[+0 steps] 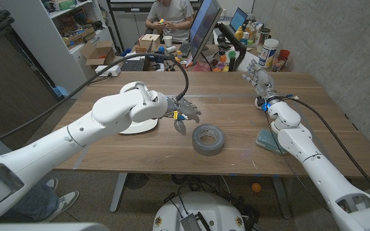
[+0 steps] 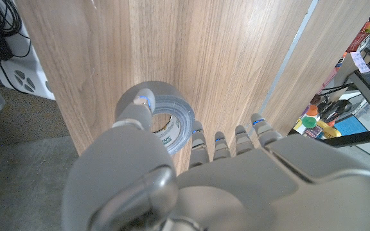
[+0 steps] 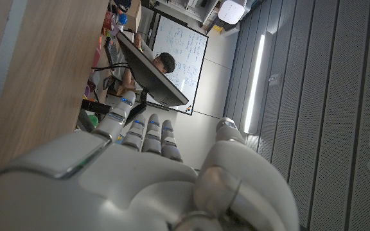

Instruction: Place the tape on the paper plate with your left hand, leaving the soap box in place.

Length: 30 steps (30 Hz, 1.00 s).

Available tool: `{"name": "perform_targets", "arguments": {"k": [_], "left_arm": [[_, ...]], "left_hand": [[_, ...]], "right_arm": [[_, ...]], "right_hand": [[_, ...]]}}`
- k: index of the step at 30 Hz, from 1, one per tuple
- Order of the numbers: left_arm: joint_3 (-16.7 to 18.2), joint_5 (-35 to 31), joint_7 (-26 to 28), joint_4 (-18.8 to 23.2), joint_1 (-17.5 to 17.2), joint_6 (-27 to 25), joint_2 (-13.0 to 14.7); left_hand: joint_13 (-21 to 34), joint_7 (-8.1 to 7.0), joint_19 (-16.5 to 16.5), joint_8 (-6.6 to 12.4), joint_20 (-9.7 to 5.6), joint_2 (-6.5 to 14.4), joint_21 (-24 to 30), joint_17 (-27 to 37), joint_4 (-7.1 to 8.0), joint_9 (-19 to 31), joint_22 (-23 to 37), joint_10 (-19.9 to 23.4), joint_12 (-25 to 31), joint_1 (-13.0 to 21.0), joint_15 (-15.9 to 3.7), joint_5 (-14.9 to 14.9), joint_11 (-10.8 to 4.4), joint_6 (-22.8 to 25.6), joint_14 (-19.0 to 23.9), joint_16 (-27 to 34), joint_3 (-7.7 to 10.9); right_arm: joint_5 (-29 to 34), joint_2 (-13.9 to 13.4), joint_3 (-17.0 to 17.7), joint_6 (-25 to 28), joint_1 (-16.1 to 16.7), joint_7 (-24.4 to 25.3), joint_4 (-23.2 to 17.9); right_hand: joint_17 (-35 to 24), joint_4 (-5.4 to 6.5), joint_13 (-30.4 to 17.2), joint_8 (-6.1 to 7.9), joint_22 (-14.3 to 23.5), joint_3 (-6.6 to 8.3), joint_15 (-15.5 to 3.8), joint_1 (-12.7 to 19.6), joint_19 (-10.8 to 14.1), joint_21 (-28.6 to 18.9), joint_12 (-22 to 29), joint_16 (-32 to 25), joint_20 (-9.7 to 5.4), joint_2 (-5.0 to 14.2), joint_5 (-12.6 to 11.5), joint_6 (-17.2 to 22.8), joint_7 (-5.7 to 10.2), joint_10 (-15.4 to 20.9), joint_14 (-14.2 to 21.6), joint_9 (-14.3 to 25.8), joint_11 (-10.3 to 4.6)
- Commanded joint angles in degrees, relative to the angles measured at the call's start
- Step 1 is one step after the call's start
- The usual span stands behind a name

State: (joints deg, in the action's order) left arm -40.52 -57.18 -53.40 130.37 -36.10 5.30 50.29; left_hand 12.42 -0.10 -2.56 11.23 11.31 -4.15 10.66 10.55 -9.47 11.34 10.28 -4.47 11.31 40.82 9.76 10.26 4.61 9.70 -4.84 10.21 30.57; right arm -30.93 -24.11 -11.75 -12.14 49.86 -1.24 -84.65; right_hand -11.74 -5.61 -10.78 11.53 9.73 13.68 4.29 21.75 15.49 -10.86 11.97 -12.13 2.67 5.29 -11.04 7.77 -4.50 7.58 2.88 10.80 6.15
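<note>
While the tape (image 1: 209, 138) sits on the table beside the paper plate (image 1: 137, 126), our left hand (image 1: 186, 114) hovers spread just by it: grasp and placement remain.

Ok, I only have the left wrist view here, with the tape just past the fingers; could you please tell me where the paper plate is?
Observer: The paper plate lies to the robot's left of the tape, partly hidden under the left forearm.
Operator: Thank you. And where is the soap box?
Observer: The soap box lies on the tape's other side, close beside the right forearm.
Operator: Is the right hand anywhere near it?
Observer: No, the right hand is over the table's far side, fingers spread, holding nothing.
</note>
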Motion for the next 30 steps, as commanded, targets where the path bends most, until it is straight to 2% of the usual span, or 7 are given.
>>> {"name": "perform_targets", "arguments": {"k": [1,4,12,20,25,30], "left_arm": [[0.22,-4.42,7.19,-1.87,-2.81,2.02,-1.71],[-0.72,-4.01,6.13,-2.97,-1.89,3.37,-2.70],[-2.94,-3.36,2.69,-5.31,0.23,5.02,-5.43],[-4.54,-3.78,-0.29,-5.07,2.40,6.76,-7.09],[-5.18,-3.82,-3.70,-4.69,3.61,6.49,-8.39],[-6.67,-6.04,-7.29,-4.50,4.46,5.57,-10.10]], "left_hand": [[0.15,0.21,0.95,-0.31,-0.11,0.50,0.71,0.08,0.45,0.13,0.14,1.38,0.99,0.35,-0.70,0.33,-0.32,-0.77,1.18,0.74,0.03],[0.16,0.00,0.91,-0.33,-0.69,0.63,0.70,0.08,0.47,0.10,0.13,1.65,1.17,0.47,-0.98,0.32,-0.58,-1.04,1.18,0.73,0.01],[0.18,-0.30,0.67,-0.16,-0.88,0.79,0.62,0.07,0.51,0.08,0.13,1.74,1.27,0.56,-1.16,0.31,-0.76,-0.77,1.04,0.68,-0.04],[0.19,-0.76,-0.20,-0.21,-0.35,0.86,0.36,0.08,0.64,0.03,0.13,0.54,0.94,0.46,-0.92,0.28,-0.59,-1.08,-0.04,0.33,-0.25],[0.21,-0.58,-1.20,-0.46,0.02,0.38,0.15,0.10,0.73,-0.02,0.14,-1.29,0.47,0.04,-0.12,0.28,0.05,-2.11,-1.33,0.09,-0.76],[0.24,-0.16,-2.18,-0.85,0.82,-0.30,0.08,0.15,1.05,-0.05,0.17,-3.35,0.09,-0.99,0.93,0.26,1.72,-4.05,-2.99,-0.04,-1.59]], "right_arm": [[-0.13,0.18,0.31,-0.07,-0.27,-0.36,0.46],[-0.25,0.18,0.53,-0.05,-0.04,-0.24,0.37],[-0.72,0.43,0.84,0.22,0.10,-0.18,0.40],[-0.62,0.40,0.54,1.23,-0.72,-0.49,0.67],[-0.84,0.60,0.52,1.93,-0.91,-0.48,0.76],[-1.10,0.97,0.45,2.67,-1.06,-0.35,0.69]], "right_hand": [[-0.15,-0.02,-0.26,-0.21,0.11,-0.03,0.19,0.00,-0.28,0.06,-0.25,-0.25,0.09,0.18,-0.22,0.26,0.56,0.51,0.27,0.09,0.05],[-0.15,-0.03,-0.26,-0.21,0.11,-0.06,0.20,-0.02,-0.29,0.06,-0.25,-0.26,0.08,0.16,-0.22,0.27,0.66,0.53,0.30,0.09,0.09],[-0.12,-0.15,-0.27,-0.23,0.12,-0.09,0.17,0.05,-0.39,0.06,-0.26,-0.20,0.19,0.11,-0.24,0.23,0.88,0.59,0.26,0.09,0.06],[-0.11,-0.22,-0.28,-0.25,0.12,-0.15,0.17,0.04,-0.48,0.06,-0.29,-0.13,0.19,0.02,-0.24,0.19,0.91,0.60,0.18,0.10,0.10],[-0.14,-0.18,-0.28,-0.33,0.12,-0.25,0.26,-0.11,-0.76,0.13,-0.39,-0.03,0.34,0.00,-0.23,0.00,0.90,0.39,-0.07,0.10,0.09],[-0.16,-0.18,-0.29,-0.37,0.12,-0.32,0.52,-0.21,-1.13,0.22,-0.48,0.12,0.50,0.00,-0.23,-0.12,0.97,0.21,-0.45,0.10,0.05]]}}
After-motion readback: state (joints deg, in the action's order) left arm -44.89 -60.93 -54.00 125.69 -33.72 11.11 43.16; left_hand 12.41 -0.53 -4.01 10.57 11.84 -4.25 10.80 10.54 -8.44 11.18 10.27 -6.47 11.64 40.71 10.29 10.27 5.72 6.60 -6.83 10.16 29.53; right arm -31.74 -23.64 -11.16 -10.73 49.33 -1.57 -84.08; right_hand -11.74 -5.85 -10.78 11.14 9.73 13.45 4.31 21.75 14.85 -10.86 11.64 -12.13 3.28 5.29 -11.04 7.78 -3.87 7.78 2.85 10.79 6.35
